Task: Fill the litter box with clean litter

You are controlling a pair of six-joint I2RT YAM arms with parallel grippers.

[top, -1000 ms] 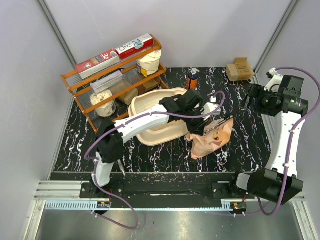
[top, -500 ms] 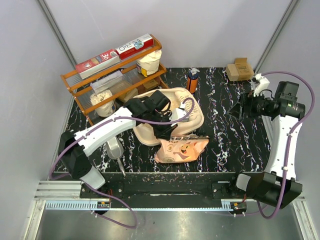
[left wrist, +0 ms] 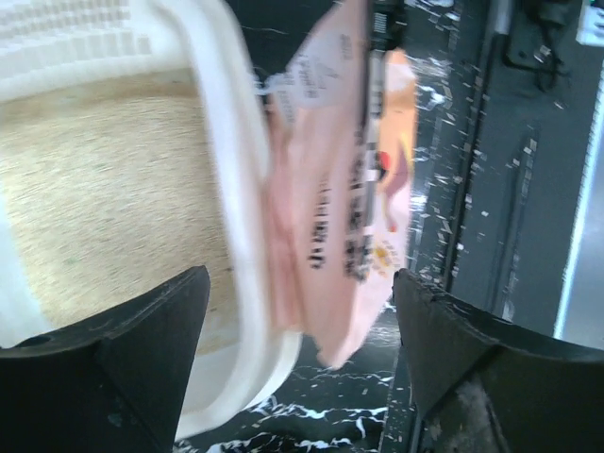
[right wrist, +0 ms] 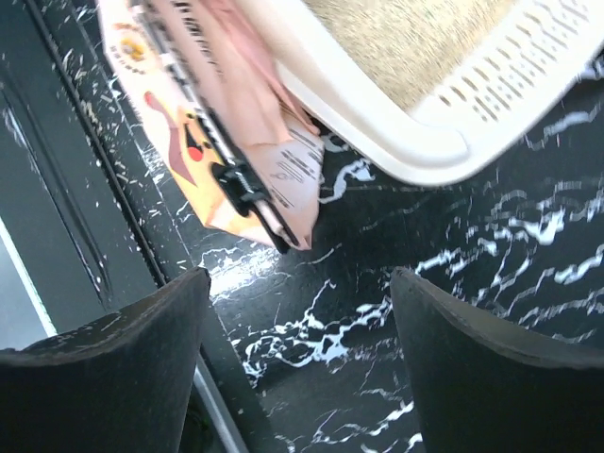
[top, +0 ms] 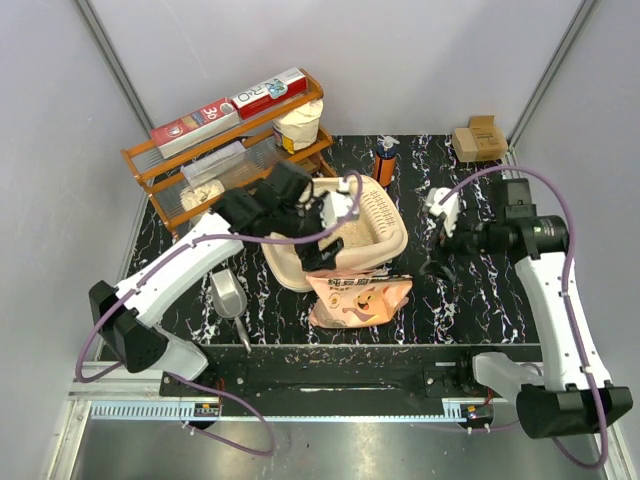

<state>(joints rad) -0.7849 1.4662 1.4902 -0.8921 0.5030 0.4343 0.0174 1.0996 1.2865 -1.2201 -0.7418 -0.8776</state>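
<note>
Cream litter box on the table holds tan litter, the peach bag now dropped flat, apparently touching its near rim, as the left gripper springs wide, right gripper also spread, so pouring looks finished.

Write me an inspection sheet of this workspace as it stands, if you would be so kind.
Surface: black marbled table.
Job's things: litter box holds tan litter; peach bag lies against its near side.
Clutter: grey scoop, orange rack, orange bottle, cardboard box.
Hands: left hand open above the box rim; right hand open above the table, near the bag.
Cables: purple cable crosses over the litter box.
Surroundings: grey walls.
</note>
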